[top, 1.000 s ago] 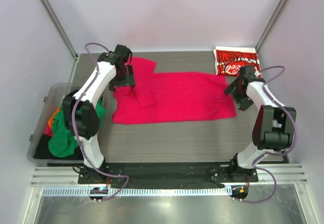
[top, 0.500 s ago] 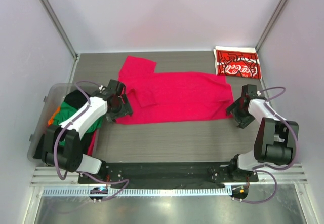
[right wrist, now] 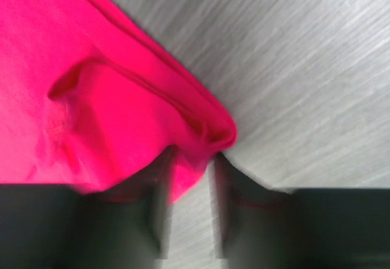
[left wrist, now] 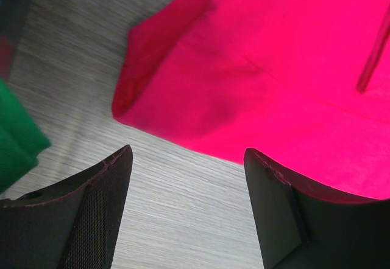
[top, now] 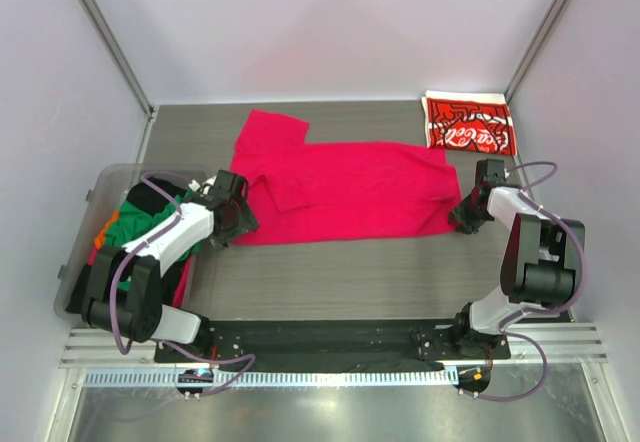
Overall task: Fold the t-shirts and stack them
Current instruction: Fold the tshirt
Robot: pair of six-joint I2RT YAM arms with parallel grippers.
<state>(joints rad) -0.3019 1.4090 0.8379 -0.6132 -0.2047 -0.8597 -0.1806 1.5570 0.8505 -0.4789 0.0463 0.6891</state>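
Note:
A plain crimson-pink t-shirt (top: 345,187) lies spread across the middle of the table, one sleeve (top: 268,134) pointing to the far left. My left gripper (top: 240,220) hangs open just short of its near-left corner (left wrist: 125,104), with only bare table between the fingers (left wrist: 91,214). My right gripper (top: 463,216) is at the near-right corner, its blurred fingers (right wrist: 155,211) pinched on a bunched fold of the pink cloth (right wrist: 192,159). A folded red t-shirt with white Coca-Cola print (top: 468,125) sits at the far right.
A clear plastic bin (top: 95,187) at the left table edge holds green (top: 130,232), black and orange t-shirts in a heap. A green edge (left wrist: 18,138) shows beside my left fingers. Slanted frame posts stand at both far corners.
My left arm swung from the far sleeve down to the shirt's near-left corner. My right gripper slid onto the near-right corner, and its jaws went from wide open to pinched on the cloth.

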